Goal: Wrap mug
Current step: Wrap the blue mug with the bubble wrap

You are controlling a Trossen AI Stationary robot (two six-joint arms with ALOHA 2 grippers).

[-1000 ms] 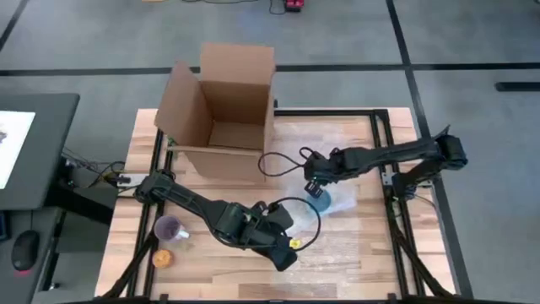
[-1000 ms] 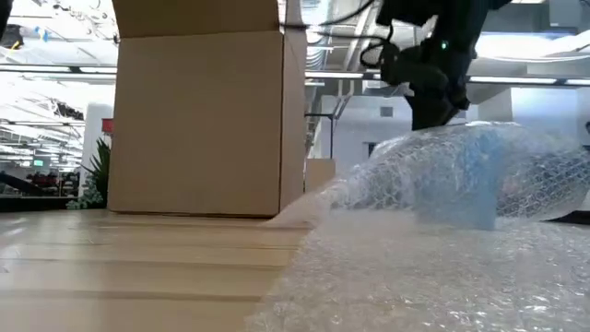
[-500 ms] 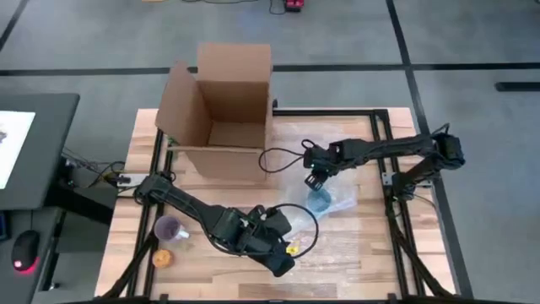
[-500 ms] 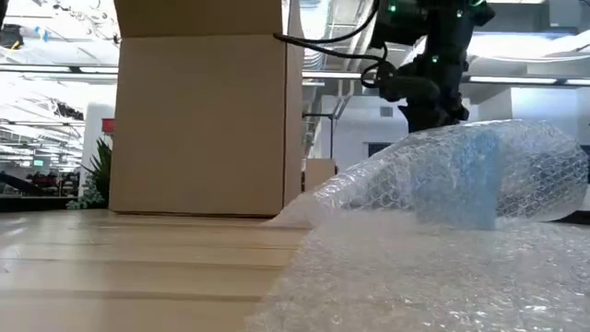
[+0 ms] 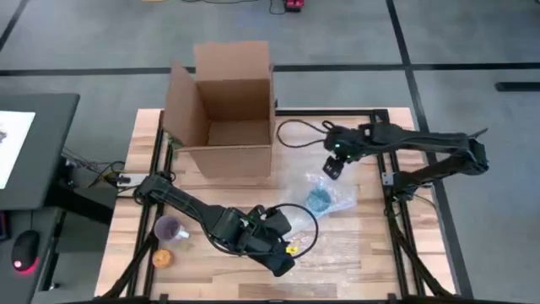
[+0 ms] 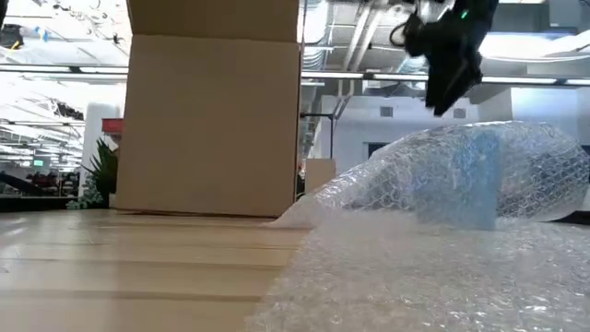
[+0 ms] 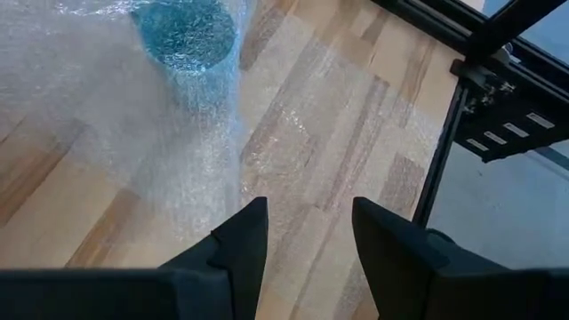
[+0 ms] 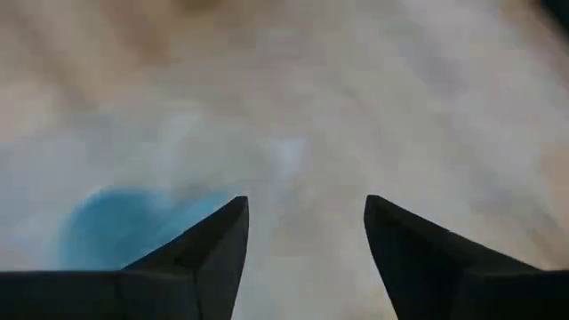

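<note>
From above, the blue mug (image 5: 319, 200) lies near the table's (image 5: 371, 262) middle under a sheet of bubble wrap (image 5: 337, 221), to the right of the open cardboard box (image 5: 224, 105) and a little in front of it. The right gripper (image 5: 332, 168) hangs above the wrap just behind the mug, well to the right of the box, clear of both, fingers spread and holding nothing. The left gripper (image 5: 287, 260) is held raised above the front part of the table, near a small yellow object (image 5: 294, 245); a purple cup (image 5: 170, 229) and an orange item (image 5: 161, 258) sit at the front left corner. At table level, the mug (image 6: 479, 180) shows as a blue shape inside a mound of wrap (image 6: 442, 189), with the right gripper (image 6: 449, 74) lifted above it. The left wrist camera shows its 2 fingers (image 7: 244, 240) apart and empty, the mug (image 7: 187, 31) ahead beneath the wrap. The right wrist camera shows parted fingers (image 8: 218, 244) above the blurred blue mug (image 8: 124, 227).
</note>
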